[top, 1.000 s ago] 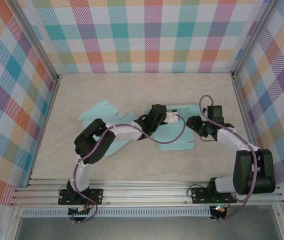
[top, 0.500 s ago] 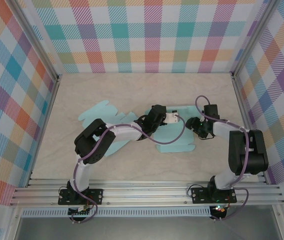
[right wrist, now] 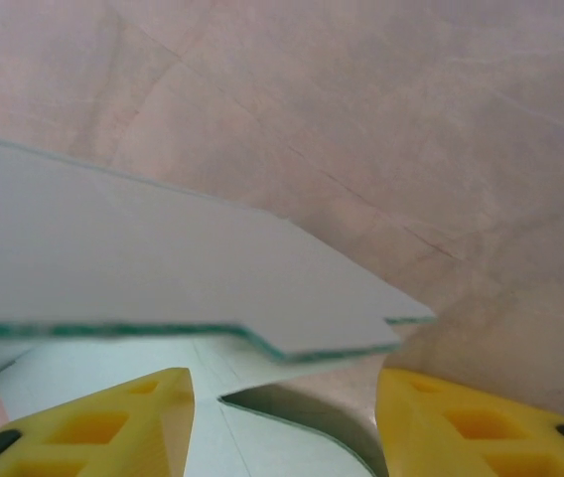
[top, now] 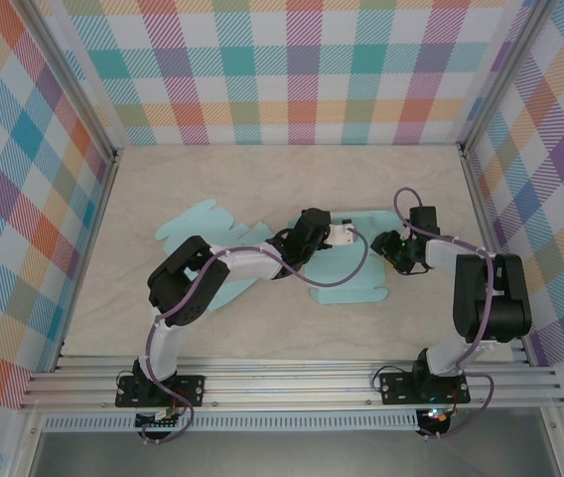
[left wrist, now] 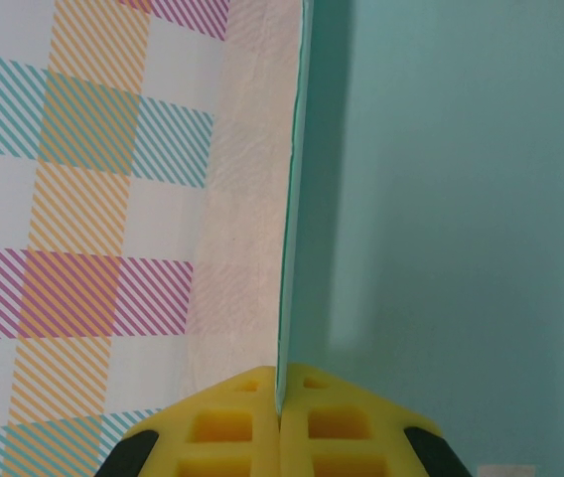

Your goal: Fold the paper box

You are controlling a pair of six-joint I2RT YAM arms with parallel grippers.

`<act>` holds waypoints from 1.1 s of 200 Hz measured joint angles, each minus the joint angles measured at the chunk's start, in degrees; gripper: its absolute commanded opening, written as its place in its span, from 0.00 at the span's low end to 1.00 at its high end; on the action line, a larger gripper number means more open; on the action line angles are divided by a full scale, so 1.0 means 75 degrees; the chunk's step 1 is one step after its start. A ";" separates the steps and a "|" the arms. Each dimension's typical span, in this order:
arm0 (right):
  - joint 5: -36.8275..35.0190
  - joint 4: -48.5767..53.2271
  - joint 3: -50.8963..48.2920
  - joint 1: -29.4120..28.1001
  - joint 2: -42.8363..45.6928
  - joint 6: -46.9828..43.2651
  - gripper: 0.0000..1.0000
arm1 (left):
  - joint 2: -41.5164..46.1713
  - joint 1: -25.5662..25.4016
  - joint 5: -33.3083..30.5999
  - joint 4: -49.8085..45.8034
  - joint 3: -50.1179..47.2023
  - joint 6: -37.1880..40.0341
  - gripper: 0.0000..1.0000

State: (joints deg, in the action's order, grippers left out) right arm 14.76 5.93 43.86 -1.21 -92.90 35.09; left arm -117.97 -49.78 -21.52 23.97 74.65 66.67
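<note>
We note left gripper (left wrist: 280, 417) pinching paper box (left wrist: 441, 199) wall. Right gripper (right wrist: 282, 397), jaws apart and empty, has edged toward 9 o'clock, meeting flap (right wrist: 163, 268). We judge fold imminent.

The paper box (top: 347, 283) is a pale teal die-cut sheet, not yet folded into shape. It lies mostly flat across the middle of the counter, its scalloped flaps reaching toward the left edge and a broad panel toward the right edge. One thin panel is raised off the counter with its edge pinched between my left fingers (left wrist: 217, 427), and at the right end a notched flap with a greyish-white underside sits lifted clear of the counter.
</note>
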 measured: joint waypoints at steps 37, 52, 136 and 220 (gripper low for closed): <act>0.0187 -0.0883 -0.0137 -0.0093 0.0035 0.0003 0.43 | 0.0000 0.0006 -0.0009 0.0000 0.0000 0.0000 0.00; 0.0248 -0.1061 -0.0172 -0.0093 0.0105 0.0000 0.42 | 0.0000 0.0006 -0.0026 0.0000 0.0000 0.0000 0.00; 0.0361 -0.1571 -0.0487 -0.0099 0.0309 0.0067 0.35 | 0.0000 0.0012 -0.0020 0.0000 0.0003 -0.0003 0.00; -0.0070 -0.2702 -0.1055 -0.0775 0.0431 0.1008 0.28 | -0.0009 0.0015 -0.0224 0.0055 0.0009 -0.0146 0.00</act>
State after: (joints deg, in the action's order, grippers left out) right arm 14.24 -14.33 35.94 -7.03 -89.67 42.65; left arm -118.04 -49.67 -23.20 24.38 74.72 65.58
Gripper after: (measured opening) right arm 0.293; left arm 0.050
